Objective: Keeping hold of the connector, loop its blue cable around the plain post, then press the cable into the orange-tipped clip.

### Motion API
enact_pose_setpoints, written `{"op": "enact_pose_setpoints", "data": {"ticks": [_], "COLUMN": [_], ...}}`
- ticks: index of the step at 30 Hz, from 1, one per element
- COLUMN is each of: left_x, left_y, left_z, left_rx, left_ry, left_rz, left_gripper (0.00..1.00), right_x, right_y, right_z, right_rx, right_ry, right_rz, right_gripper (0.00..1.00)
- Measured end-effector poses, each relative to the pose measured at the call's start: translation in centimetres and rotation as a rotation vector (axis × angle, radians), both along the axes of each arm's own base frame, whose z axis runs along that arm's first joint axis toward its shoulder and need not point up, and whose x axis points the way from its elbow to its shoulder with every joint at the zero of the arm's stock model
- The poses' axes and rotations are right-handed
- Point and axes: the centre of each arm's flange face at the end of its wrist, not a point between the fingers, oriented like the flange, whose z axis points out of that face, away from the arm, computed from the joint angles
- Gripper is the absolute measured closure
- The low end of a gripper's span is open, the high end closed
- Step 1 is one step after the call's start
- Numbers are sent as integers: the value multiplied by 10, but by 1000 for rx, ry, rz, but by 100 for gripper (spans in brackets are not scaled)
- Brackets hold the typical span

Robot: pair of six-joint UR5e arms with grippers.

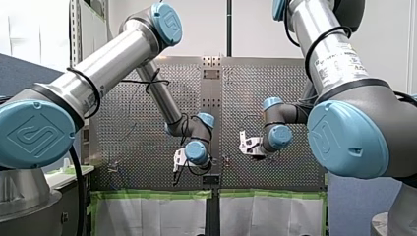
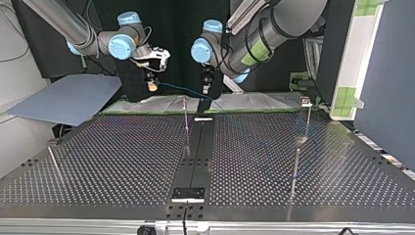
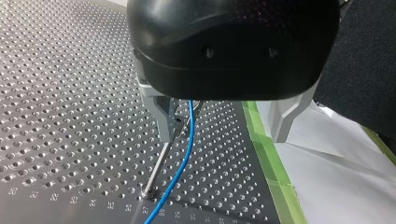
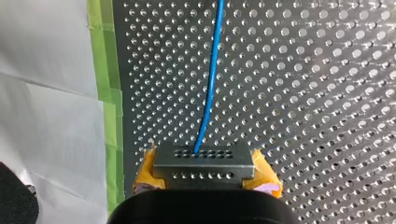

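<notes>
My right gripper [image 4: 204, 176] is shut on a grey metal connector [image 4: 203, 159], gripped between yellow pads [image 4: 145, 171]. The blue cable [image 4: 211, 79] leaves the connector and runs away over the perforated plate. In the top view it stretches from my right gripper [image 2: 152, 86] across to my left gripper [image 2: 205, 92]. My left gripper [image 3: 224, 137] stands open, its metal fingers [image 3: 164, 116] wide apart. The cable [image 3: 184, 158] hangs between them, close to one finger. A thin plain post [image 3: 156, 169] rises from the plate right under that finger. I see no orange tip.
More thin posts stand on the plate: one with a square head [image 2: 306, 102] at the top view's right, another [image 2: 295, 169] nearer the camera, one [image 2: 53, 161] at the left. Green tape [image 3: 268, 154] and white sheeting [image 3: 345, 186] border the plate.
</notes>
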Motion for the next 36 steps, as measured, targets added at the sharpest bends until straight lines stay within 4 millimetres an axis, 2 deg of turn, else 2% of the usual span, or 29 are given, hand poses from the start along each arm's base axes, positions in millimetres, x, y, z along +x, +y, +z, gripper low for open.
{"op": "enact_pose_setpoints", "data": {"ticks": [25,36], "left_x": [2,9], "left_y": [-1,-9], "left_z": [0,3], "left_rx": [-45,-156], "left_ry": [8,-28], "left_rz": [-3,-11], "left_gripper": [1,1], "right_x": [16,21], "right_y": [15,20], "right_z": [-2,-3], "right_rx": [20,28], "right_ry": [-14,-22], "right_rz": [88,121], "right_gripper": [100,100]}}
